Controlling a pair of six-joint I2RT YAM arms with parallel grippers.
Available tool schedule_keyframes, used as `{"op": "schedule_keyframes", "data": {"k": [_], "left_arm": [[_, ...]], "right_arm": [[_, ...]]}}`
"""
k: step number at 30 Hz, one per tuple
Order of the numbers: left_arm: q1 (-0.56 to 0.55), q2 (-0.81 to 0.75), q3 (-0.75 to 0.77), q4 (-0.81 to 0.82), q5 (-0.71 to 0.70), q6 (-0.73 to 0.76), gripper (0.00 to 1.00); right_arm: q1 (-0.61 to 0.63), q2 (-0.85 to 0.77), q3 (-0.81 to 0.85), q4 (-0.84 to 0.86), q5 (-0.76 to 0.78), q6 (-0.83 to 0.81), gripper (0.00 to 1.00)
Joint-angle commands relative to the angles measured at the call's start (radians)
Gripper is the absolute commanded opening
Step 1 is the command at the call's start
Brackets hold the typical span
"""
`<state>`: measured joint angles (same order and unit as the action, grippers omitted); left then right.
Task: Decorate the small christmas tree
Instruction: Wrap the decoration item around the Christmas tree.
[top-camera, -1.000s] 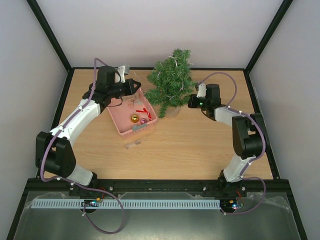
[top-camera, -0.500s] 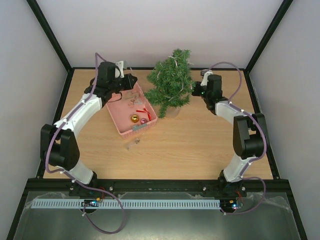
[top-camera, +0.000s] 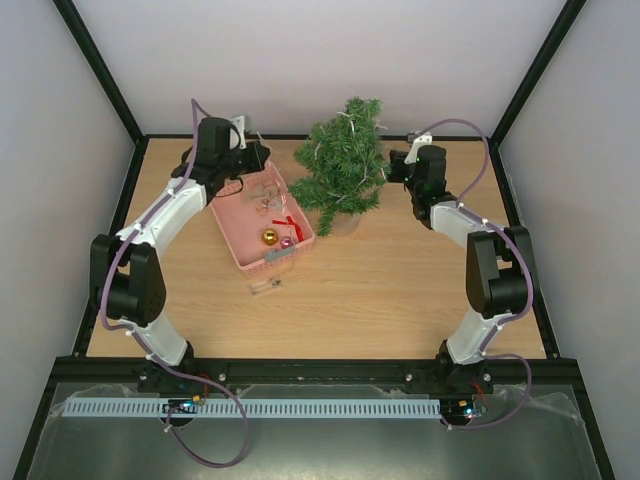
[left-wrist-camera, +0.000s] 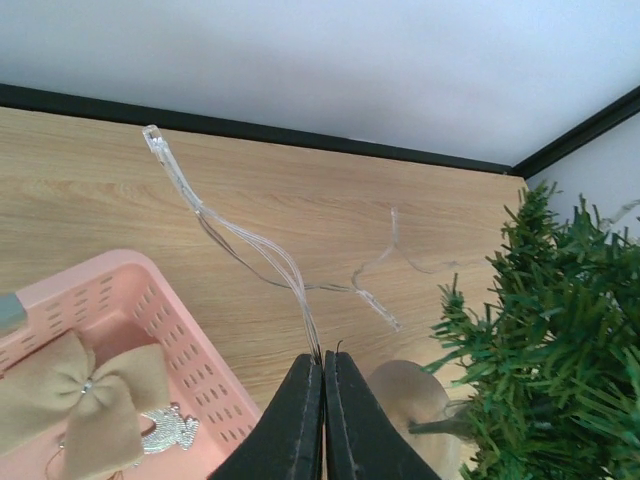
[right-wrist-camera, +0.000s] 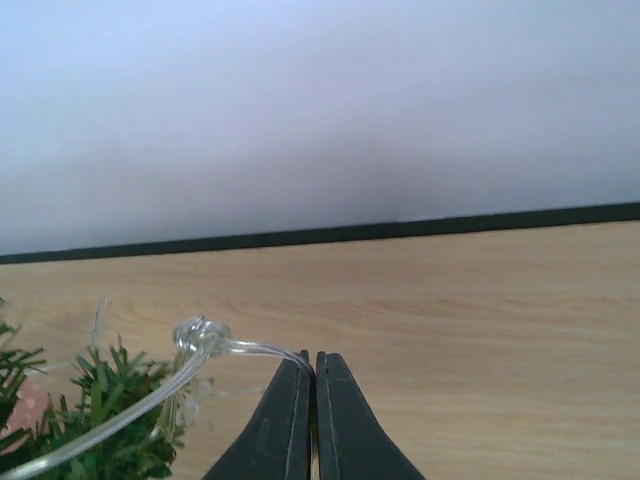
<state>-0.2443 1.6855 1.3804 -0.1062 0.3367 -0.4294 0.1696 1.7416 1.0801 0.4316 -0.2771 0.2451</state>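
Note:
The small christmas tree (top-camera: 343, 162) stands upright at the back middle of the table on its round pale base (left-wrist-camera: 412, 400), with a thin pale string through its branches. My left gripper (left-wrist-camera: 322, 357) is shut on a clear light string (left-wrist-camera: 245, 240) that trails over the wood behind the pink basket (top-camera: 264, 222). My right gripper (right-wrist-camera: 309, 357) is shut on the other end of the clear string (right-wrist-camera: 200, 340), knotted just left of the tips, beside the tree's right side (right-wrist-camera: 110, 420).
The pink basket (left-wrist-camera: 170, 330) holds a beige bow (left-wrist-camera: 85, 395), a silver ornament (left-wrist-camera: 168, 430), a gold ball (top-camera: 268, 237), a pink ball (top-camera: 286, 243) and a red ribbon. A small clear item (top-camera: 266, 286) lies in front of the basket. Black frame rails edge the table.
The left gripper has moved back and left toward the rear wall. The right gripper has risen and moved back beside the tree's upper right. The tree and basket stay put.

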Motion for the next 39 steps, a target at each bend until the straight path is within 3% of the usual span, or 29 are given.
{"op": "schedule_keyframes", "data": {"k": [1,15,26,39], "left_arm": [[0.028,0.011,0.041,0.006,-0.005,0.005,0.02],[0.053,-0.065,0.037,0.027,0.056,0.007,0.02],[0.053,-0.195,-0.056,0.025,0.142,-0.009,0.02],[0.02,-0.367,-0.27,0.073,0.269,-0.091,0.02]], "right_arm": [[-0.004,-0.009,0.004,0.116,0.019,-0.028,0.02],[-0.004,0.039,0.104,0.105,0.006,-0.043,0.02],[-0.004,-0.01,0.073,0.06,-0.093,-0.054,0.03],[-0.004,-0.106,0.066,-0.215,-0.042,-0.022,0.27]]}}
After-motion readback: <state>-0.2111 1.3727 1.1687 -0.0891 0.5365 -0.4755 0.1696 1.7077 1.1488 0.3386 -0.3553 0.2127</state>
